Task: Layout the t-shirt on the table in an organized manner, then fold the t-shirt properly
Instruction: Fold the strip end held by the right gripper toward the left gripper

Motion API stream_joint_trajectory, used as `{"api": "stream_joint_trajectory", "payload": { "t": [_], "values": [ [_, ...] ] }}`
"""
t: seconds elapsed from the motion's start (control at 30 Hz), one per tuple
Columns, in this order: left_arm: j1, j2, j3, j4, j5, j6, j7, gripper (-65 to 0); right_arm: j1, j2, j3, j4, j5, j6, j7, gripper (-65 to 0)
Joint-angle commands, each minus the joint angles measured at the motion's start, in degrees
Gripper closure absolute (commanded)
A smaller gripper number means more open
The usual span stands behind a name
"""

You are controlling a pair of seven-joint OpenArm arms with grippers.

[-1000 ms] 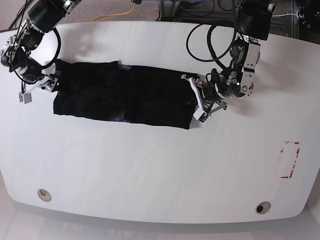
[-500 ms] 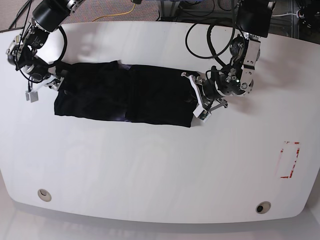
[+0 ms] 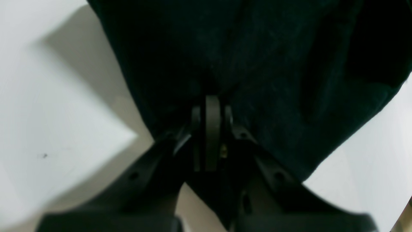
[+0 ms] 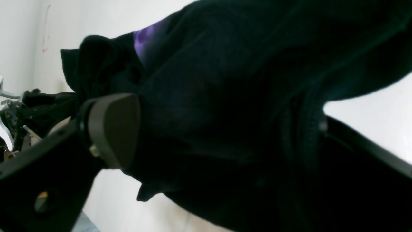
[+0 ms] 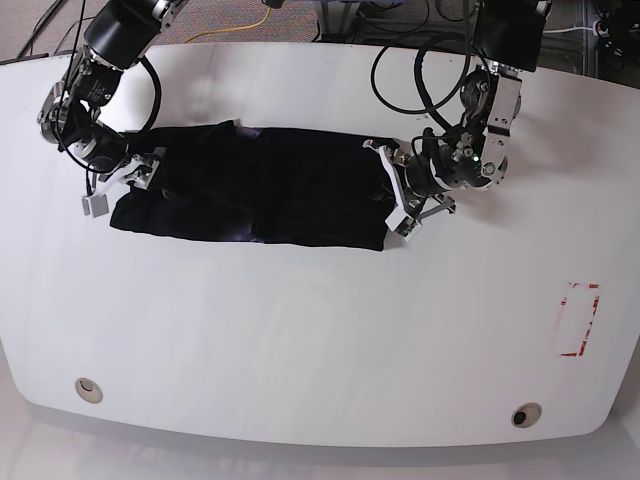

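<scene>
Our t-shirt [image 5: 250, 185] lies long, left to right, across the upper table [image 5: 320, 330]. Left fingers [image 3: 209, 111] pinch its right end tight. Right fingers [image 4: 135, 129] gape wide around its left end (nothing gripped yet).

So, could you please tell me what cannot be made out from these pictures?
- Left wrist view: whether cloth sits between the left gripper jaws; dark, blurred t-shirt hides it.
- Right wrist view: one right gripper jaw, buried under cloth.
- Base view: the neck patch, too small.

matt black cloth t-shirt [image 5: 250, 185], glossy white table [image 5: 320, 330]
</scene>
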Motion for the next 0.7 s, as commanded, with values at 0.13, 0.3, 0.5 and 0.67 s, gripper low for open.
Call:
{"api": "stream_joint_trajectory", "payload": {
  "t": [0.13, 0.3, 0.5, 0.67],
  "values": [
    [0.01, -0.34, -0.03, 0.17, 1.68, 0.18, 2.38, 0.0, 0.20, 0.65, -0.25, 0.40, -1.27, -0.51, 0.40, -33.5],
    [0.01, -0.34, -0.03, 0.08, 1.77, 0.18, 2.38, 0.0, 0.29, 0.91, -1.48, 1.72, -1.36, -0.51, 0.22, -2.1],
    [-0.08, -0.34, 0.06, -0.01, 1.77, 0.18, 2.38, 0.0, -1.21, 0.73, -3.16, 9.90, -1.10, -0.51, -0.66, -1.6],
    [-0.08, -0.34, 0.15, -0.01, 1.77, 0.18, 2.38, 0.0, -2.70, -0.67, -3.42, 19.22, -0.48, -0.51, -2.15, -1.4]
  ]
}}
